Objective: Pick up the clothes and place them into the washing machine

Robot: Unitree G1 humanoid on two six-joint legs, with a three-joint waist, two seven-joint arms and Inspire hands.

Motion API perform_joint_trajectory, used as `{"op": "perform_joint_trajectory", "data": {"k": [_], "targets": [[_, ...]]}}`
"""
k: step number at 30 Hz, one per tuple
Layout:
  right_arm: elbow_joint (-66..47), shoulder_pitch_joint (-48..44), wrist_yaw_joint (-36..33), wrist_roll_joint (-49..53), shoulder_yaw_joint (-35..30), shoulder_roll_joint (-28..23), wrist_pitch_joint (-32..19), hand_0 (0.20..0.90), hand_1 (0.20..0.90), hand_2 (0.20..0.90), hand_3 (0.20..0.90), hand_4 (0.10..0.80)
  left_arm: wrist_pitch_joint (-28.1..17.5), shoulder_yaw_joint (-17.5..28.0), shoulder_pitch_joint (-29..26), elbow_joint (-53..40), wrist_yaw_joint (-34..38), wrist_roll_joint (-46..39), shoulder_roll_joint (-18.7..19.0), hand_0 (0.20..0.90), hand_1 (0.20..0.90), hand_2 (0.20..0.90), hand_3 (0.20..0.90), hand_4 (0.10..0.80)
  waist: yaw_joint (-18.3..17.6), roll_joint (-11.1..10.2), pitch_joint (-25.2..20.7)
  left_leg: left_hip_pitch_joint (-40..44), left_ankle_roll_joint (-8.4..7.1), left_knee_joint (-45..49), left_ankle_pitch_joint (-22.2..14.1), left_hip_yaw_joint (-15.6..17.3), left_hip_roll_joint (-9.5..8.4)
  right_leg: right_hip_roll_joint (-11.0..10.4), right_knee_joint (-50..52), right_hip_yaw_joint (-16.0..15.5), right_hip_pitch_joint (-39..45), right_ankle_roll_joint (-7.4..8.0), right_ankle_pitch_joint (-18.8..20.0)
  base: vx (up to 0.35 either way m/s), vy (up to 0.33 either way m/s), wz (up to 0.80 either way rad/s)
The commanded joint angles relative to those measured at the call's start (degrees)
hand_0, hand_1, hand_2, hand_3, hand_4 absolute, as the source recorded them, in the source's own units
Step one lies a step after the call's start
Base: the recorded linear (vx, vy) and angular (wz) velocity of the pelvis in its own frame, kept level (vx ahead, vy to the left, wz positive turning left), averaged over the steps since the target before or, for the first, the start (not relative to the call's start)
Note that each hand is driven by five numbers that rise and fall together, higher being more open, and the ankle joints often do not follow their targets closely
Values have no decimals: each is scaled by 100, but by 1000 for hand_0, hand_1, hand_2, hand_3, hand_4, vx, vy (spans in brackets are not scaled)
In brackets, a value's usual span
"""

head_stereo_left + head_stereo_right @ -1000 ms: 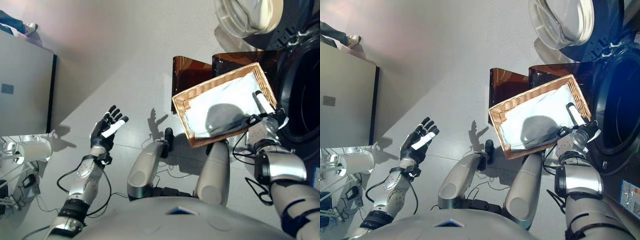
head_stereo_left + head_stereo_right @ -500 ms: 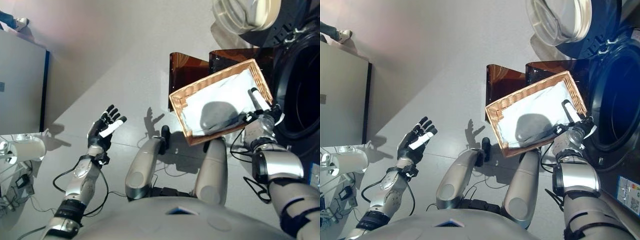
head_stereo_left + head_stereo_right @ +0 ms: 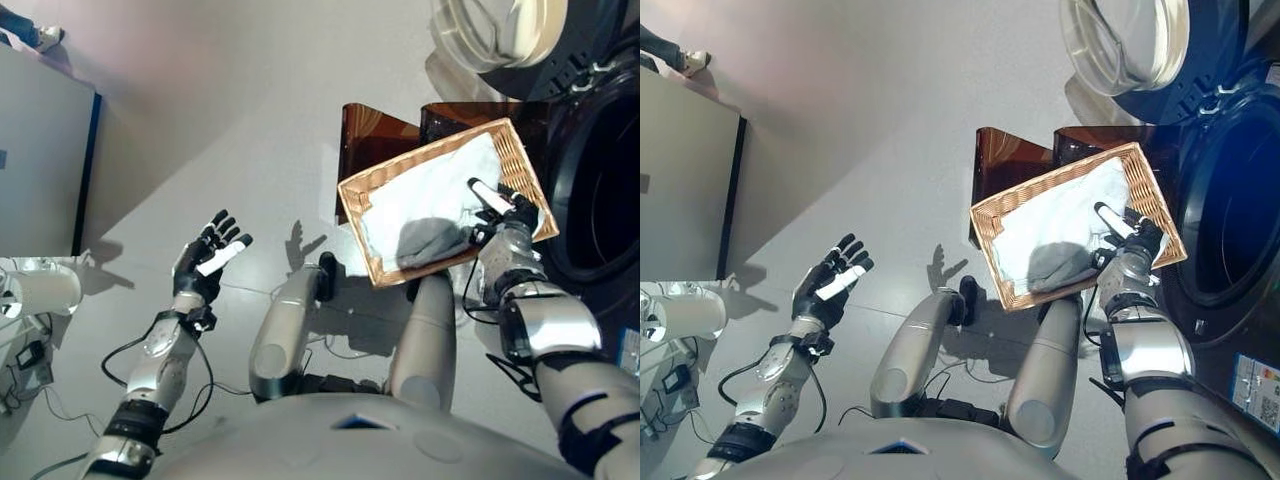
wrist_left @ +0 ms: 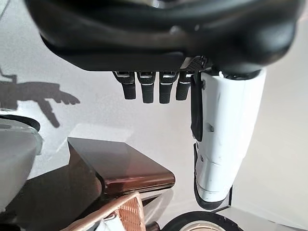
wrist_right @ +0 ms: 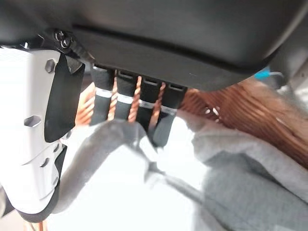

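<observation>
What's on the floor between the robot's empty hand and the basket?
Nothing but bare floor; the left eye view shows it between the left hand and the wicker basket.

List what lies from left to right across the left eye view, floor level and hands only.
Grey cabinet → left hand, open, holding nothing → brown stool → wicker basket with pale cloth → right hand reaching into the basket → washing machine drum opening.
</observation>
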Motion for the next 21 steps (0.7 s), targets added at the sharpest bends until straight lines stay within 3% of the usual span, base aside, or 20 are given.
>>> {"op": "perform_joint_trajectory", "data": {"k": [1,14,21], "targets": [[-142,-448,260,-240,275,188,-92,200,200,200,200,300,-403,593,48,-527,54,-44,540,900,900,900,900,800,149,-66,-167,-291,256,108,-100,386,-172,27,46,114,33,-123,-112,0,0,0],[1,-469,108,-289,185,224,-117,200,200,200,200,300,-412,546,-32,-384,110,33,527,900,900,900,900,800,123,-115,-217,-136,294,-130,-79,450,-181,52,-118,175,90,-108,-27,4,0,-1],[-621,192,194,564,-221,376,-553,200,200,200,200,300,-470,589,-116,30,147,68,330,900,900,900,900,800,-8,-145,-290,313,325,-955,333,482,-183,114,-817,157,461,-40,413,3,7,-12]]}}
